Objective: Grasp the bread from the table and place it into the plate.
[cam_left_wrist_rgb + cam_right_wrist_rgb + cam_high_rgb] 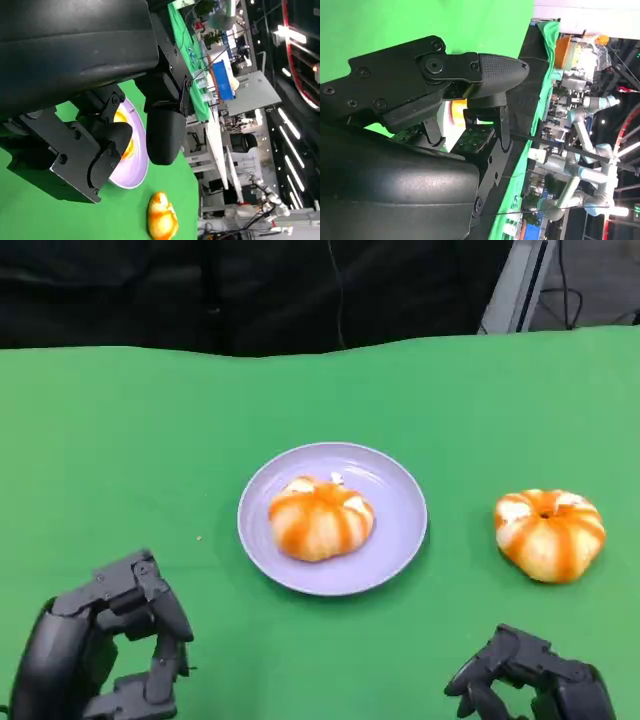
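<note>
a lilac plate [400, 535] is seen near the middle of the green counter [120, 450] in the head view. one bread [320, 518], round, golden and striped with orange glaze, is set inside the plate, slightly toward its left half, with bare rim left showing all round it. a second bread [550, 533] of the same kind is laid directly on the counter, to the right of the plate and apart from it, with a strip of green cloth between them.

the left hand [110, 645] is held low at the near left edge of the counter, well apart from the plate. its fingers are curled inward but spaced from one another, and nothing is held in them. in the left wrist view the left hand's fingers [162, 125] are seen in front of the plate [135, 172], and the second bread [162, 217] is seen beyond it on the cloth.

the right hand [530, 675] is kept at the near right edge, nearer than the second bread and not touching it. its fingers are bent loosely and nothing is grasped by them. in the right wrist view the fingers [495, 72] are spread apart above the green cloth, and a patch of orange and white is glimpsed through the gap between them; what it belongs to cannot be told.

a dark backdrop [250, 290] is seen behind the far edge of the counter.
</note>
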Controlling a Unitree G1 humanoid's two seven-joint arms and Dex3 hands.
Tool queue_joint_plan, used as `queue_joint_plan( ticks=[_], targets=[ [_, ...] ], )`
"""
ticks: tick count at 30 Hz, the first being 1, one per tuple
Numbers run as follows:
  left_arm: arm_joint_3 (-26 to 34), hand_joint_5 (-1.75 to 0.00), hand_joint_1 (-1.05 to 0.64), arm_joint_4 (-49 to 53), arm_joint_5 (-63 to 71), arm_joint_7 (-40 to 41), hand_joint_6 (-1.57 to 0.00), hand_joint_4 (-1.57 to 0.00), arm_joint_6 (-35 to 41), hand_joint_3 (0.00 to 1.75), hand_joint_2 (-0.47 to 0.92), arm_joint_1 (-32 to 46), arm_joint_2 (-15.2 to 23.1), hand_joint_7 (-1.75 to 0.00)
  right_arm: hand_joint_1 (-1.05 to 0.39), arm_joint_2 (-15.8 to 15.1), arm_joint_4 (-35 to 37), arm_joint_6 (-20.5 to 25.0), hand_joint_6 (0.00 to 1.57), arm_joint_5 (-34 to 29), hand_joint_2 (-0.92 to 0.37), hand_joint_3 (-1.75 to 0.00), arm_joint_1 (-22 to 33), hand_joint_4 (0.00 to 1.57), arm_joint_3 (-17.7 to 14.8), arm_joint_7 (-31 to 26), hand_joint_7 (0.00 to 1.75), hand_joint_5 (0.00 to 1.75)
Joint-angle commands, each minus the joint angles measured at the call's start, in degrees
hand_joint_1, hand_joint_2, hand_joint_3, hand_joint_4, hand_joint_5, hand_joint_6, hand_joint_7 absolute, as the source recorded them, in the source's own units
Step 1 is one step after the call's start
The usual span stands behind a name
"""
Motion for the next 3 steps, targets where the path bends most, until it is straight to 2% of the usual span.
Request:
queue_joint_plan(
  ticks=[1,3],
  targets=[
    [0.5,-1.75,0.09,0.3,-0.8,-0.6,-0.79,-0.91,0.0,1.43,0.41,0.7,0.2,-1.6,-0.69,-0.7,0.6,-1.0,0.86,0.6,-0.92,-0.47,0.4,0.8,-0.4,-0.2,1.24,1.57],
    [0.5,-1.75,0.09,0.6,-0.4,-0.7,-0.79,-0.91,-0.7,1.43,0.41,0.7,0.3,-1.6,-0.69,-0.7,0.4,-0.8,0.86,1.0,-0.92,-0.47,0.5,0.8,-0.2,0.1,1.24,1.57]
  ],
)
